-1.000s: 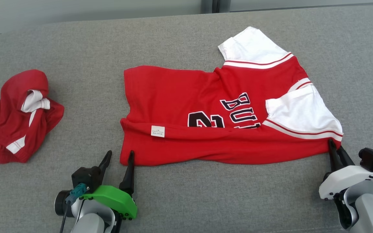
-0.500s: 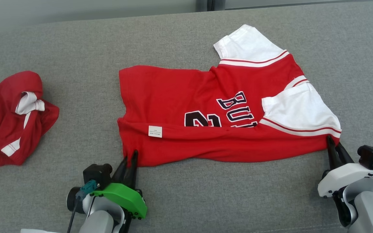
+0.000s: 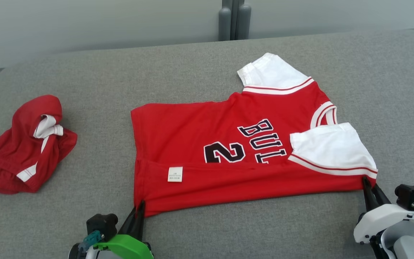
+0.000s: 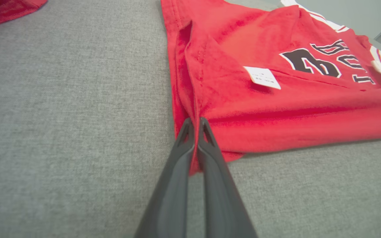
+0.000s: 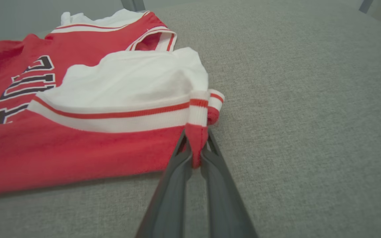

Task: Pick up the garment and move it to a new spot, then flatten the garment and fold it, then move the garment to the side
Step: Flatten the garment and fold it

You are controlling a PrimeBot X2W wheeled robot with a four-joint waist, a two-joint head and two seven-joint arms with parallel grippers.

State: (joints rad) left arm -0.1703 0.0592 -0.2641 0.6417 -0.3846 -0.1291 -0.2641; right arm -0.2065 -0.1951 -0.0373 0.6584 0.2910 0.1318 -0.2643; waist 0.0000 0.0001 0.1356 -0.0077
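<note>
Left jaws: clenched on the near hem corner of the red knit jersey with white short sleeves (image 3: 207, 144); in the left wrist view a strip of red cloth is pinched between the two dark fingers (image 4: 177, 165).
Right jaws: clenched on the jersey's near shoulder corner, just below the striped cuff; red cloth is squeezed between the fingers (image 5: 174, 185) in the right wrist view.
Jersey: lies spread on the grey woven-fabric counter (image 3: 84, 90), front up, hem to the robot's left and collar to its right. The number 2 and the letters BUL are visible.
Near edge of jersey: folded up over the front, covering the lower part of the lettering.
White rectangular care label (image 3: 175, 174): on that folded strip, close to the hem.
Near white sleeve (image 3: 331, 149): folded inward onto the jersey's chest.
Far white sleeve (image 3: 270, 72): sticks out flat from the jersey's far side.
Crumpled red-and-white cloth heap (image 3: 23, 144): on the counter, well apart from the jersey, off its hem end.
Two grey upright posts (image 3: 233, 21): beyond the jersey's far side, behind the counter.
</note>
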